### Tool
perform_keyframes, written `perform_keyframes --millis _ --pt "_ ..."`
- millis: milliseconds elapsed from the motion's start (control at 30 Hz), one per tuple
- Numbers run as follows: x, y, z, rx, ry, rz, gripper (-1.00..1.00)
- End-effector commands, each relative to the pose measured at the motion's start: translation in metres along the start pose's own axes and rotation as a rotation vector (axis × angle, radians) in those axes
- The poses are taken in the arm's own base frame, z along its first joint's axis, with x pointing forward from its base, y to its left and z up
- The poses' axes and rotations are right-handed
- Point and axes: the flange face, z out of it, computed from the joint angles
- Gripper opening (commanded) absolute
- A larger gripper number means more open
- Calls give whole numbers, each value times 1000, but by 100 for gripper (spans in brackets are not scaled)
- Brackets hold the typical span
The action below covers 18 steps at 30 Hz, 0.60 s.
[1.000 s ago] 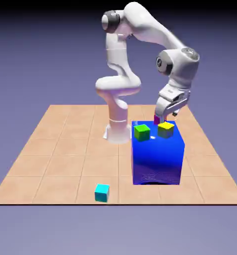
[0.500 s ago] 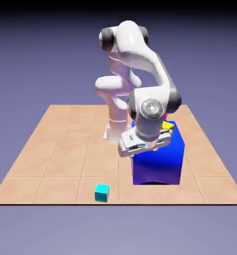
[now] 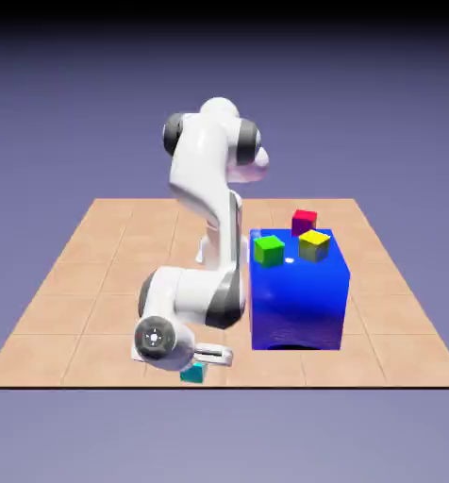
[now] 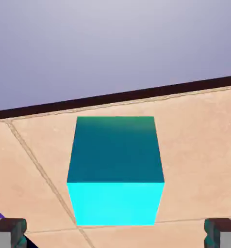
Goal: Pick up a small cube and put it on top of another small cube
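Observation:
A small cyan cube (image 4: 115,169) lies on the tan tiled floor near the table's front edge. It fills the middle of the hand view, just ahead of my two grey fingertips (image 4: 8,232), which stand wide apart on either side of it without touching. In the exterior view my gripper (image 3: 207,362) hangs low over the cyan cube (image 3: 191,375), and the hand hides the upper part of the cube. My gripper (image 4: 115,236) is open and holds nothing. A green cube (image 3: 269,250) and a yellow cube (image 3: 313,245) sit on top of a large blue block (image 3: 299,297).
A red cube (image 3: 305,222) sits on top of the blue block at its far edge. The tall blue block stands just to the exterior view's right of my lowered forearm. The table's front edge (image 4: 137,94) runs close beyond the cyan cube.
The arm swung away from the top of the blue block, down and to the exterior view's left, ending low at the cyan cube. The jaws stayed open.

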Motion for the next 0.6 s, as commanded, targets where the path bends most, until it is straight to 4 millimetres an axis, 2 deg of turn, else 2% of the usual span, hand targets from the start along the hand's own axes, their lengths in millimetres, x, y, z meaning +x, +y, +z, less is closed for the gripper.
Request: perform_keyframes --millis 0,33,67,100,133,267,300,433,567 --pt "2 -2 15 0 0 0 100" --pt "4 -4 30 0 0 0 100" --pt "5 -4 35 0 0 0 100" --pt "5 -4 35 0 0 0 -100" --pt "5 -4 35 0 0 0 -100" --pt "-4 4 -24 0 0 0 -100" --pt "-21 2 -35 -5 3 -15 -100" --pt "-125 -12 -67 -42 30 -112 -100" --pt "-232 -12 -86 -97 77 -205 -100"
